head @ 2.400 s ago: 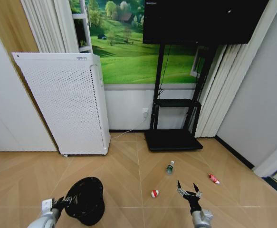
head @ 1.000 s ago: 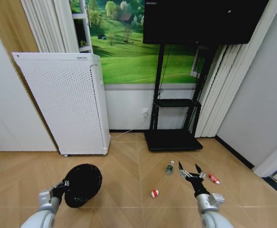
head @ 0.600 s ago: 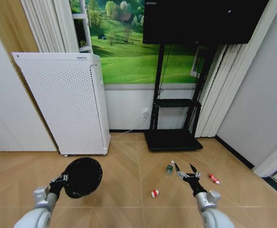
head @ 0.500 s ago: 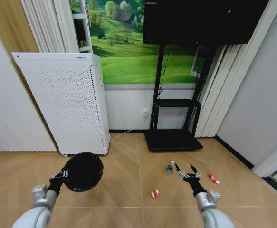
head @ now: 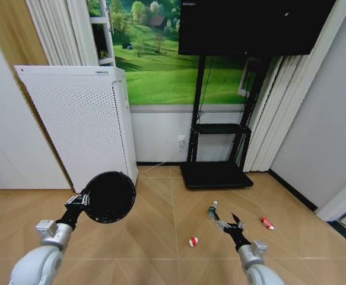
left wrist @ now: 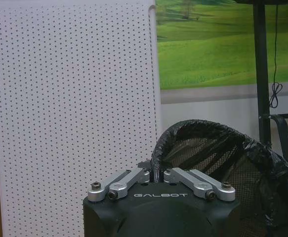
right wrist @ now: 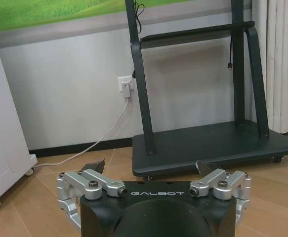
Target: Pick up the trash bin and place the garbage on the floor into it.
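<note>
trash bin (head: 108, 197): 1, left pincer (head: 79, 200) clamped | garbage: 3 | right pincer (head: 224, 222) spread

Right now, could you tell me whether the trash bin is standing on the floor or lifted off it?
Lifted: the left gripper is shut on the trash bin rim, holding it tipped above the floor.

A: What sits low in the frame?

B: The left gripper (left wrist: 156, 174), its fingers (left wrist: 121, 180) pinched on the rim of the trash bin (left wrist: 218, 168), a black mesh basket lined with a black bag, at lower right.

A: And behind?

B: A white perforated appliance (left wrist: 69, 98) covers the left half. Upper right, a green meadow mural (left wrist: 208, 44) above a pale wall, with a black TV-stand post (left wrist: 261, 69) and a dangling cable (left wrist: 275, 59).
</note>
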`<state>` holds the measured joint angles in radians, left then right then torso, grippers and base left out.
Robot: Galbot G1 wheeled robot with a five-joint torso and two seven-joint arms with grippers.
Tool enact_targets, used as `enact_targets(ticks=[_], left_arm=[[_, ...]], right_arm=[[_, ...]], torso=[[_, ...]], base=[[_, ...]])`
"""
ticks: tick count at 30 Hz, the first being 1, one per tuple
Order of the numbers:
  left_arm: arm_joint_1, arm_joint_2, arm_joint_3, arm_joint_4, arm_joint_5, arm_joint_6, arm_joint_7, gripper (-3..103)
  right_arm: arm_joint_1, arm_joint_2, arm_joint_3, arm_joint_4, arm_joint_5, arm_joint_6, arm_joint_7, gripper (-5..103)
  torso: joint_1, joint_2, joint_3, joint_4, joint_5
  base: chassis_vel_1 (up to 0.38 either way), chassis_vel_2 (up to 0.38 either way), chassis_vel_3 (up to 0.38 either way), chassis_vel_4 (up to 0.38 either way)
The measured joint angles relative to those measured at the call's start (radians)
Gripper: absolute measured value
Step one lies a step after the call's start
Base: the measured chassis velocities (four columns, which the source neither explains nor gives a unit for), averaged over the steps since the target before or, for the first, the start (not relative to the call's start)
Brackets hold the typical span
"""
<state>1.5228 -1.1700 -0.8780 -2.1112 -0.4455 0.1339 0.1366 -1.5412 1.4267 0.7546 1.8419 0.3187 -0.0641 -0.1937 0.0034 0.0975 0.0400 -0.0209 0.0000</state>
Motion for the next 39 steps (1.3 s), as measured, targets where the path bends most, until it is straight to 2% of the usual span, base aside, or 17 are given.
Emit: enact_targets(ticks=[15, 23, 29, 32, 33, 35, 39], left_arm=[[0.015, -0.016, 0.012, -0.014, 0.027, -0.002, 0.010, 7], [0.018, -0.029, 0.017, -0.013, 0.051, -0.003, 0.011, 7], [0.015, -0.029, 0.026, -0.004, 0.063, -0.007, 0.008, 7], [0.005, -0.022, 0.038, -0.001, 0.067, -0.011, 0.008, 7], [-0.003, -0.015, 0.052, -0.001, 0.069, -0.011, 0.008, 7], [-0.008, -0.011, 0.064, -0.001, 0.072, -0.011, 0.008, 7], [-0.027, -0.002, 0.113, -0.001, 0.100, -0.007, -0.003, 7]], right_arm=[[-0.002, 0.012, 0.000, -0.020, -0.030, 0.054, -0.008, 100], [-0.019, 0.013, 0.002, -0.020, -0.029, 0.073, -0.022, 100], [-0.017, 0.016, 0.000, -0.039, -0.043, 0.103, -0.026, 100], [-0.012, 0.020, -0.002, -0.053, -0.054, 0.106, -0.025, 100], [-0.010, 0.022, -0.005, -0.062, -0.056, 0.105, -0.025, 100], [-0.010, 0.023, -0.007, -0.067, -0.057, 0.102, -0.026, 100], [-0.012, 0.028, -0.008, -0.091, -0.069, 0.098, -0.033, 100]], torso=[[0.000, 0.000, 0.000, 0.0000, 0.0000], [0.000, 0.000, 0.000, -0.0005, 0.0000], [0.000, 0.000, 0.000, 0.0001, 0.0002], [0.000, 0.000, 0.000, -0.0001, -0.0001], [0.000, 0.000, 0.000, 0.0008, 0.0006], [0.000, 0.000, 0.000, 0.0008, 0.0002], [0.000, 0.000, 0.000, -0.0008, 0.0000]], base=[[-0.022, 0.028, 0.030, -0.029], [-0.208, 0.183, 0.212, -0.203], [-0.244, 0.263, 0.257, -0.266], [-0.237, 0.228, 0.217, -0.236], [-0.170, 0.232, 0.140, -0.090], [-0.090, 0.136, 0.140, -0.062], [-0.015, 0.034, -0.018, -0.031]])
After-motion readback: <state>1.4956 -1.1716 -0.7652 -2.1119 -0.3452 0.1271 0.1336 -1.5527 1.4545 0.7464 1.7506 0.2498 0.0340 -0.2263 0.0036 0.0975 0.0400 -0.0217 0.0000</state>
